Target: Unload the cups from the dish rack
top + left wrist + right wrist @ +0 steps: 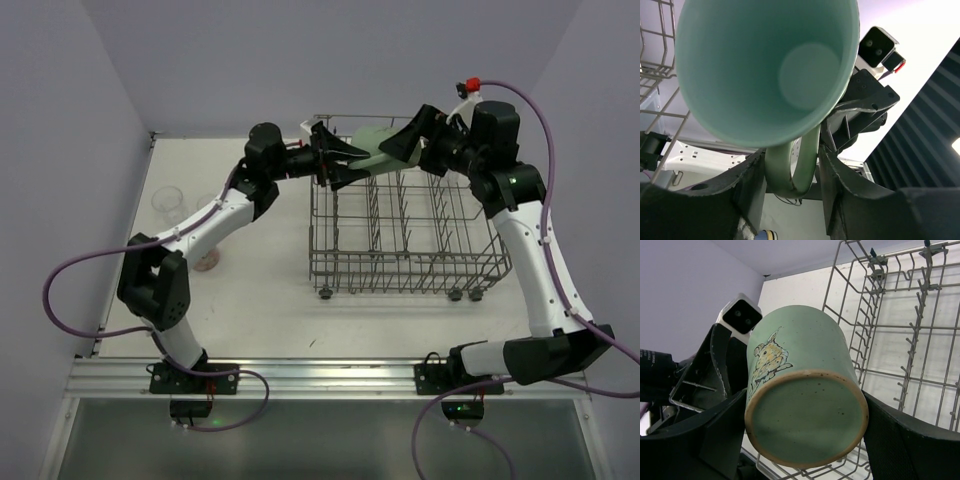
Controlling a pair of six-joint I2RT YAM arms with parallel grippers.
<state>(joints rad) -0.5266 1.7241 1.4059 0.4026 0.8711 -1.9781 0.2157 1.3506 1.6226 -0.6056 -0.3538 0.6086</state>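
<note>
Right wrist: animal picture (769,360) on mug (810,415)

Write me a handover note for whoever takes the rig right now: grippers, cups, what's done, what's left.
Left gripper: closing on the handle of the green mug, as far as its wrist view shows.
Right gripper: shut across the mug's body, base toward its camera.
Mug: held in the air by the right gripper over the far-left corner of the dish rack, apparently mid hand-off.
Done: a clear glass and a pinkish cup, partly hidden by the left arm, stand on the table left of the rack. No other cup shows in the rack.
Left: one gripper lets go, the other sets the mug on the table.
</note>
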